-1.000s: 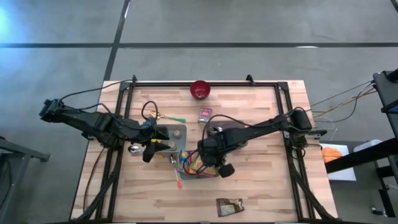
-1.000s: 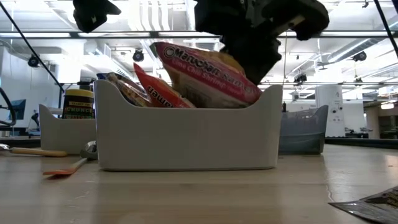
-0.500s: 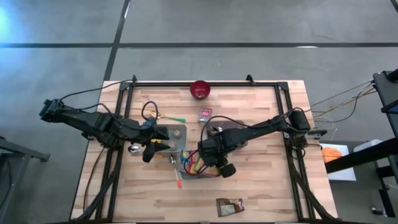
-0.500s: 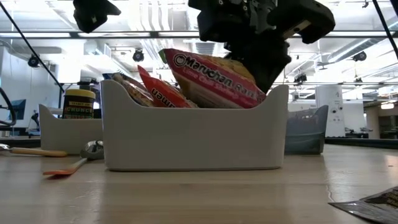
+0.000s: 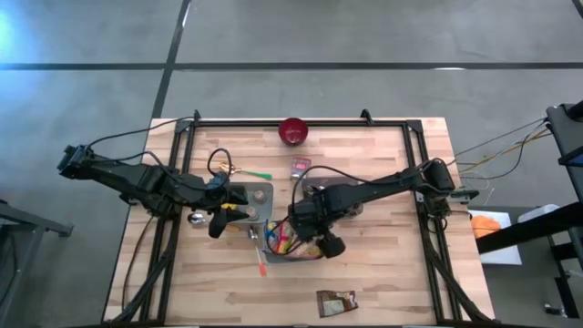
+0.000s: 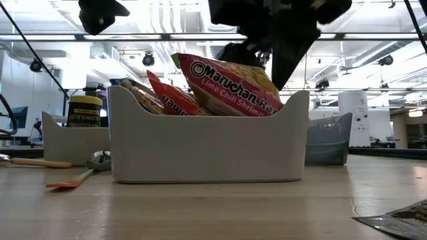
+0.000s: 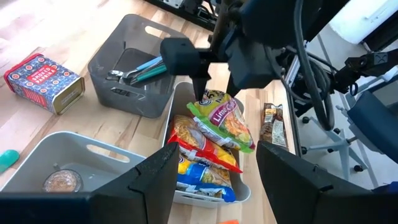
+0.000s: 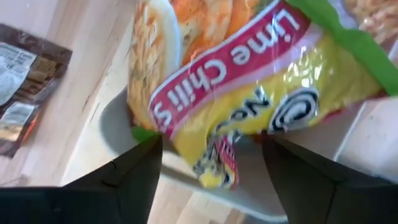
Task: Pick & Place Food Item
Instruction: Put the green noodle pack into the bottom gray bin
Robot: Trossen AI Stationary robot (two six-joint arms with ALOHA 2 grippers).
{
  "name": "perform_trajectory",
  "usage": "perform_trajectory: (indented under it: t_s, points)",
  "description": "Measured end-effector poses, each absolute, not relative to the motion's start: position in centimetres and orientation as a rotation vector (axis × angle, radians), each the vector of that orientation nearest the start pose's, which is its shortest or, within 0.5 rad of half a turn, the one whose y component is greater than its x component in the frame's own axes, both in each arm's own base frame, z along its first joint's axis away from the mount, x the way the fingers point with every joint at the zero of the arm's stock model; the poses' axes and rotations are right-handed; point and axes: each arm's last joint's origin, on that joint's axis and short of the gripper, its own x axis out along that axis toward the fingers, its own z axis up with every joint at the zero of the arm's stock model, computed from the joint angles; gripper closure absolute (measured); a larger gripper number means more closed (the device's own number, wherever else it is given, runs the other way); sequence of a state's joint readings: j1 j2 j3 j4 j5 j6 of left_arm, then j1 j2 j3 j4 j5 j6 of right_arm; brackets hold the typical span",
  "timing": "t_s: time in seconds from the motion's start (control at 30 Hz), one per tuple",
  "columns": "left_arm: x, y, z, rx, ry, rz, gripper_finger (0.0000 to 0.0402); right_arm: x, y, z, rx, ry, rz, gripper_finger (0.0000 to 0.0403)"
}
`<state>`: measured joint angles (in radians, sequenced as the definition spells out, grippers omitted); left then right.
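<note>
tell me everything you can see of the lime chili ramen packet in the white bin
The ramen packet is a glossy plastic pouch, yellow and red with a green edge, printed Maruchan Lime Chili Shrimp. It lies tilted on top of other packets in the white bin, leaning against one end wall. The right gripper hovers open just above it.

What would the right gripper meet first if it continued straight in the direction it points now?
Most likely the Lime Chili ramen packet: the right gripper points down at it with jaws open, just above the white bin. How much gap remains is unclear.
</note>
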<state>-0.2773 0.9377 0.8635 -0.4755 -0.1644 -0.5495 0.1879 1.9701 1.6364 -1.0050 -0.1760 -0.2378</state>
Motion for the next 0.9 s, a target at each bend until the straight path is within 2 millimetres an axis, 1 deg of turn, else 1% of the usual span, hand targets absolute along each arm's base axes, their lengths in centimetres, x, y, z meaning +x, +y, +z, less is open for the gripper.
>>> perform_trajectory:
  t_s: [0.17, 0.27, 0.37, 0.43, 0.53, 0.8, 0.83, 0.9]
  points:
    - [18.9, -4.9, 30.8, -0.415, 0.551, 0.040, 0.0184, 38.3, 7.9, 24.7, -0.216, 1.370, 0.450, 0.0120]
    - [18.9, -4.9, 30.8, -0.415, 0.551, 0.040, 0.0184, 38.2, 7.8, 26.0, -0.181, 1.389, 0.419, 0.0120]
    - [18.8, -4.9, 30.8, -0.412, 0.551, 0.039, 0.0184, 38.4, 8.0, 27.2, -0.138, 1.359, 0.383, 0.0137]
    - [18.9, -4.9, 30.8, -0.412, 0.551, 0.040, 0.0184, 38.6, 8.3, 27.8, -0.119, 1.339, 0.374, 0.0161]
    - [18.8, -4.9, 30.7, -0.411, 0.555, 0.040, 0.0184, 38.5, 9.0, 28.1, -0.112, 1.329, 0.377, 0.0211]
    - [18.7, -4.8, 30.6, -0.395, 0.575, 0.042, 0.0184, 39.0, 10.0, 27.3, -0.103, 1.264, 0.390, 0.0371]
    - [18.7, -4.8, 30.6, -0.392, 0.575, 0.040, 0.0184, 39.1, 10.0, 27.1, -0.099, 1.253, 0.388, 0.0383]
    - [18.7, -4.9, 30.6, -0.391, 0.576, 0.038, 0.0184, 39.1, 9.9, 26.7, -0.086, 1.255, 0.377, 0.0386]
